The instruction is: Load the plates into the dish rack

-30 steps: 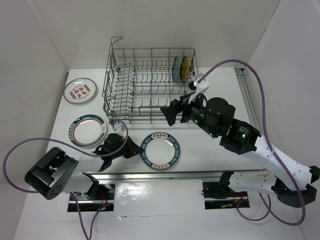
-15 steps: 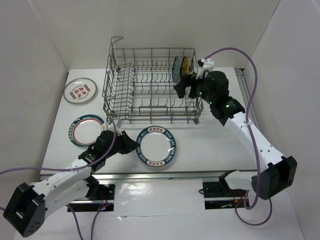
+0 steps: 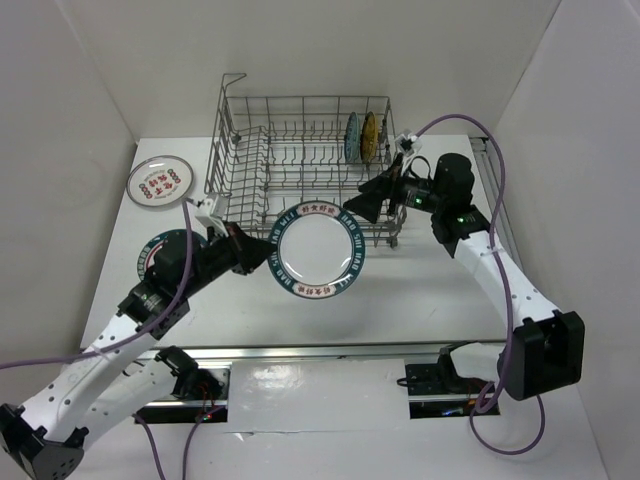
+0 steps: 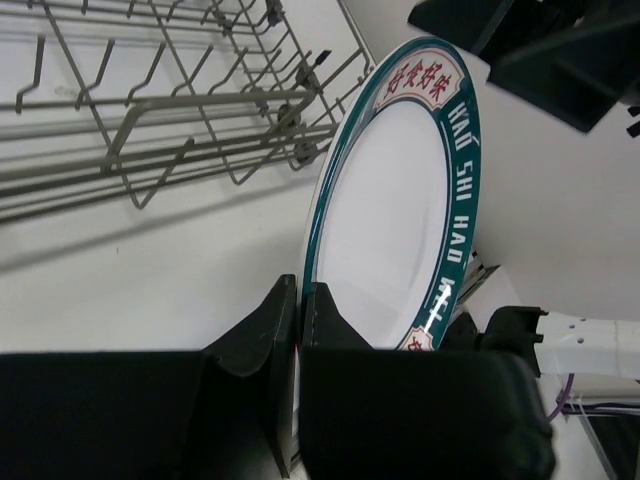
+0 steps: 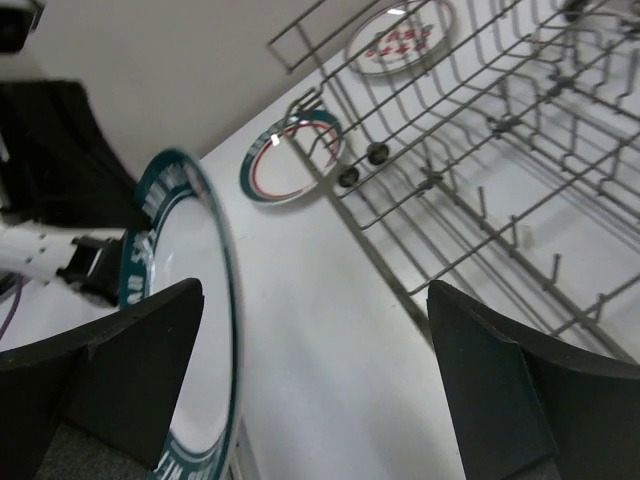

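Left end effector is clamped on the rim of the lettered plate, thin edge pinched between both fingers. The plate is lifted clear of the surface, held roughly flat just in front of the rack at its near wall. Right end effector has its jaws at full spread, holding nothing, aimed at the plate's far rim and close to it. Yellow plate and teal plate stand in the rack's far right slots. The teal-rimmed plate and red-marked plate lie flat on the surface to the left. Step reads as a hand-over, left to right. To do it well, bring the right jaws squarely over the rim opposite the left grip, one finger on each face, and close firmly before the left lets go. Hold the plate flat with no twist. Risk: a shallow bite on the glazed rim may slip.
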Motion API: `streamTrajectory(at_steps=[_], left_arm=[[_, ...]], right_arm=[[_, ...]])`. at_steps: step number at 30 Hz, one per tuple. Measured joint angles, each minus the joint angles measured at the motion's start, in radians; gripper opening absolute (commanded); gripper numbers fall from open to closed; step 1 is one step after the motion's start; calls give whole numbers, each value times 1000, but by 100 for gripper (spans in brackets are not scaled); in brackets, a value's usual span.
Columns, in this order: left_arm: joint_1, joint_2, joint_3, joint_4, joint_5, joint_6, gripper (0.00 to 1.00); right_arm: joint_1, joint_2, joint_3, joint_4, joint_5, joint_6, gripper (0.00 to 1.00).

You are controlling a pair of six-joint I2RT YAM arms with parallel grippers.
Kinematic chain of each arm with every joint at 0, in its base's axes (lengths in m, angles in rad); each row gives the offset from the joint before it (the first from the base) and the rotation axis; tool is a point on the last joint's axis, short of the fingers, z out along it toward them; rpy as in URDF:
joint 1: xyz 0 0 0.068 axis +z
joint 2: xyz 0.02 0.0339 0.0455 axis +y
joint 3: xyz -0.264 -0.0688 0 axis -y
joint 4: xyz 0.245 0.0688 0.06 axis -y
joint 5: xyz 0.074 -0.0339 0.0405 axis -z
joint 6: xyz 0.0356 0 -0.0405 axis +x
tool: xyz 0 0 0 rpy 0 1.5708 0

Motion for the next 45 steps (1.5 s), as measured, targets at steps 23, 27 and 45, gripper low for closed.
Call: streamTrajectory(at_steps=[23,27,45], left_arm=[[0,123,81,39,5,48,0],[0,118,81,47,8,51,0],[-1,139,93,95,-17,23,100]], right_arm=[[55,-27,-57,24,-146,-16,57],[62,-18,-57,28,-134,-27,26],[53,-17,44,-111,171,37,0]])
